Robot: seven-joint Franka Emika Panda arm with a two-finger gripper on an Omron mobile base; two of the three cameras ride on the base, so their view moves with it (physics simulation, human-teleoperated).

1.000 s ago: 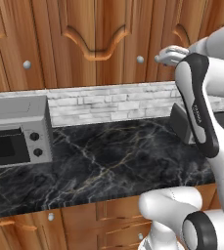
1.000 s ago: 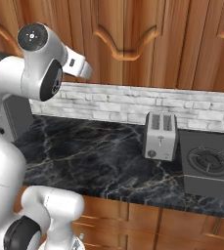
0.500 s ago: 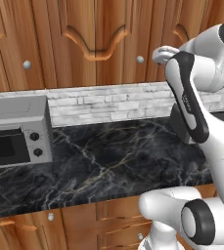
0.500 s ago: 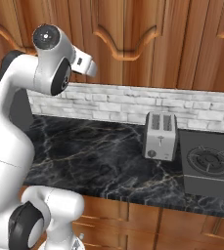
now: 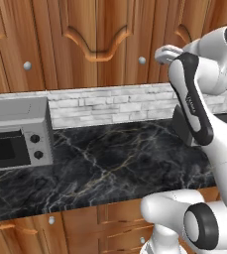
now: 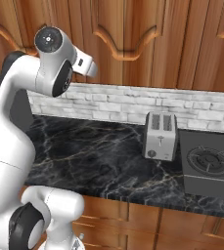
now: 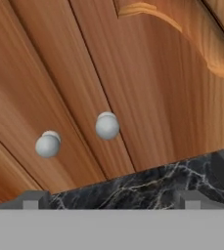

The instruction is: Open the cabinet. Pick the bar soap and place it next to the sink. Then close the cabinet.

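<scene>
Up against the cabinet [image 5: 85,34], doors shut, your arm lifts toward its knobs. From the right base view, toaster [image 6: 161,135] sits below it. Hand view: two knobs [image 7: 107,126] ahead, jaws spread wide, empty, ready to grab one.

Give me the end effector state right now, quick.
End effector: open, holding nothing, facing the closed cabinet doors near two knobs.

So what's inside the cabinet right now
Nothing inside can be seen: the cabinet doors are shut, with both round knobs facing the open claw. Whatever sits on its shelf is covered by the wooden doors.
</scene>
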